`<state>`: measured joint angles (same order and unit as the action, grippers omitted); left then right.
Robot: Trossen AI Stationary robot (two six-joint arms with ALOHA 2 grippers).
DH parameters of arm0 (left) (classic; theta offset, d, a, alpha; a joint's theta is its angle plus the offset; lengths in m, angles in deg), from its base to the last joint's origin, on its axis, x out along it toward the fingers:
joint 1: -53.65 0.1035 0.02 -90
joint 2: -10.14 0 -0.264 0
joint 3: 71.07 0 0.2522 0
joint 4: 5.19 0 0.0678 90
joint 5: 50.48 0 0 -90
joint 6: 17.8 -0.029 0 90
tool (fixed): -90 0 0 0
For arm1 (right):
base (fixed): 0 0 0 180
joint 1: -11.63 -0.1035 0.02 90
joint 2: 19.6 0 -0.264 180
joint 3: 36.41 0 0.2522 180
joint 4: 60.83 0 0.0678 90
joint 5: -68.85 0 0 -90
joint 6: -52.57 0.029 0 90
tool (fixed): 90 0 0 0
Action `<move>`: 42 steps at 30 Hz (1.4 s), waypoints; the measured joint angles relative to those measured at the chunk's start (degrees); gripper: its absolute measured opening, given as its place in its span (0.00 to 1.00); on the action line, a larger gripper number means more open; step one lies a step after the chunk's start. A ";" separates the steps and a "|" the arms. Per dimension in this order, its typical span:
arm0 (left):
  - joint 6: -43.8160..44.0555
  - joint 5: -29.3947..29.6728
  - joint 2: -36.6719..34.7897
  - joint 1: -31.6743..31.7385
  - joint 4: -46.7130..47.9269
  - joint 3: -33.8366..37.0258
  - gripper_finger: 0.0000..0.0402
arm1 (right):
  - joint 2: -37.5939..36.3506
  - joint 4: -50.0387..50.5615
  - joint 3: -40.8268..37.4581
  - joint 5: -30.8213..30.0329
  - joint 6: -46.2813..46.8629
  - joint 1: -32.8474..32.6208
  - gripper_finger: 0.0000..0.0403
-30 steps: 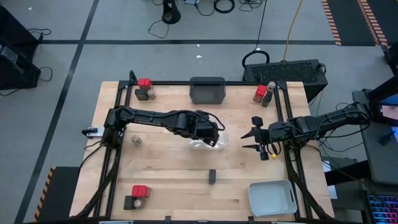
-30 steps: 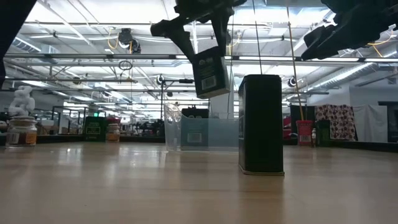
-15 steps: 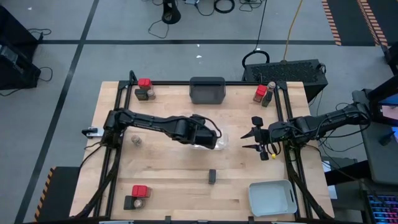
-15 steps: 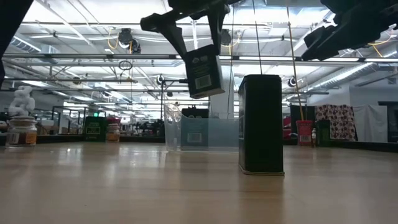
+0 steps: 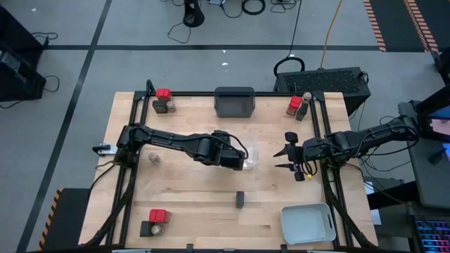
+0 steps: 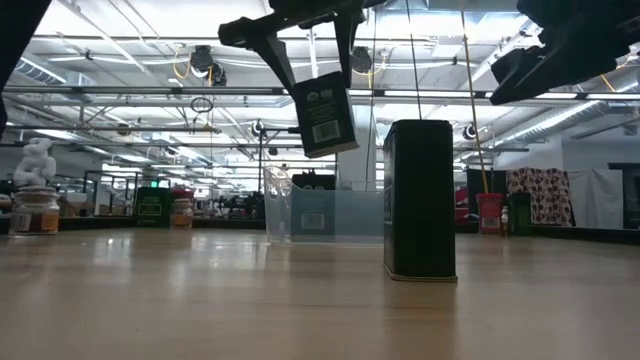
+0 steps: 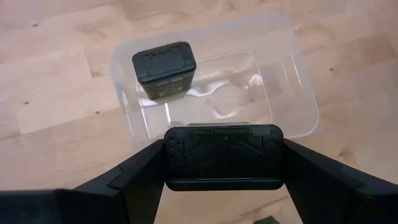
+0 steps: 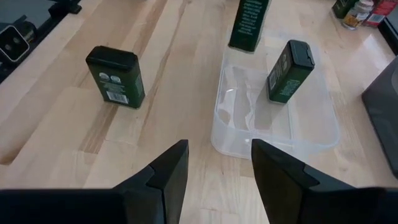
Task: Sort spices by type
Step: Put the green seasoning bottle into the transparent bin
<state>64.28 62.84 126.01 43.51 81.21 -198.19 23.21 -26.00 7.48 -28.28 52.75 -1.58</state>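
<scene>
Shifted toward its own side since 1 s ago, left arm w/ left gripper holds a black tin clamped between its fingers, in the air above the clear tray at mid-table. Wooden table carries all. Inside tray stands 2nd black tin. Right gripper, fingers apart, empty, waits nr right edge. 3rd black tin stands alone toward front.

A robotics lab or workshop, large and open. Shown by taped lines on grey floor, cables strewn beyond the table, exposed ceiling trusses with strip lights, benches far behind.
</scene>
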 joint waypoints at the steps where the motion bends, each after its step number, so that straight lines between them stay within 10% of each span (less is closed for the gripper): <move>1: 0.04 0.27 0.00 0.12 0.00 0.00 0.72 | 0.00 0.37 0.00 -0.02 -0.10 -0.01 0.39; 42: 0.12 1.51 6.91 4.42 2.60 0.02 0.72 | 0.00 1.92 0.00 0.00 0.66 -0.01 0.39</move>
<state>64.40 64.35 132.92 47.93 83.82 -198.17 23.21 -24.08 7.48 -28.28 53.41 -1.59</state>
